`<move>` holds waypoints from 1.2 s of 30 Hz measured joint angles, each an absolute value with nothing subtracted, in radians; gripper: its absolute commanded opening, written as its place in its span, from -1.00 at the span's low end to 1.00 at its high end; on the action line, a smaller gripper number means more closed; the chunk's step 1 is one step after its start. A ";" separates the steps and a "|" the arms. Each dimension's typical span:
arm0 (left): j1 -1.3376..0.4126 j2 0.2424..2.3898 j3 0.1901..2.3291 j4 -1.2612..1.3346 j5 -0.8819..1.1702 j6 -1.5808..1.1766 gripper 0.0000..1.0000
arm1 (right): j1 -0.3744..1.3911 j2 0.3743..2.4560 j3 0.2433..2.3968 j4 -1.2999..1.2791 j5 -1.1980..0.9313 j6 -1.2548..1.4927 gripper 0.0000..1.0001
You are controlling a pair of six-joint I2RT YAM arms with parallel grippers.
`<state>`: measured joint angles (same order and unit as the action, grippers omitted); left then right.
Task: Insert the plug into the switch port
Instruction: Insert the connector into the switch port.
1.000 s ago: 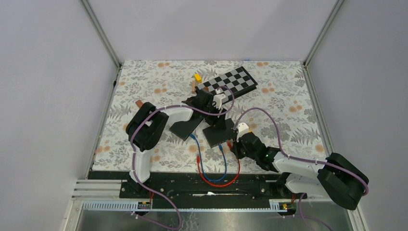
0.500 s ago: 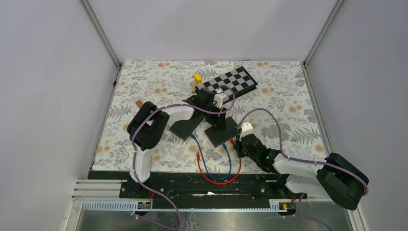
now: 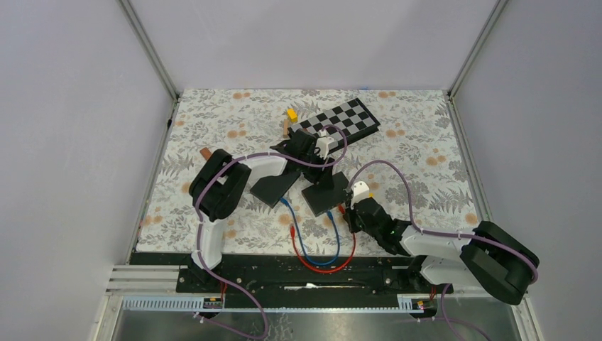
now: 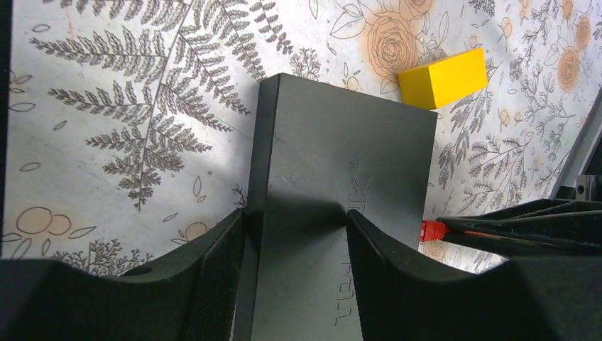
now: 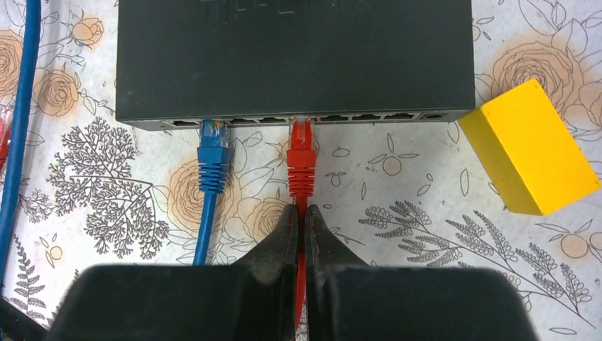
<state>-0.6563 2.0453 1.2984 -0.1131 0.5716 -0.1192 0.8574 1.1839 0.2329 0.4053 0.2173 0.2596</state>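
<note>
Top view: left arm bends up to mid frame & its left tool sits on the black switch on the table. Right arm lies low from the lower right, right tool just under the switch. Left wrist view: both fingers press on the switch, holding it steady. Right wrist view: right tool is pinched shut on the red cable, just behind the red plug. Plug tip is at a mid port, beside the blue plug. Looks nearly done, prob. one more push left.
</note>
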 measured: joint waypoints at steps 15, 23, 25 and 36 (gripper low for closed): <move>-0.646 2.072 1.331 -0.107 0.582 -0.113 0.01 | 0.859 1.202 0.272 0.375 0.293 0.259 -1.00; -0.646 2.050 1.280 -0.041 0.583 -0.120 -0.01 | 0.859 1.172 0.272 0.359 0.302 0.245 -1.00; -0.646 2.048 1.270 -0.025 0.583 -0.125 -0.01 | 0.859 1.172 0.272 0.361 0.302 0.243 -1.00; -0.646 2.045 1.260 -0.012 0.574 -0.138 -0.06 | 0.860 1.232 0.272 0.391 0.306 0.252 -1.00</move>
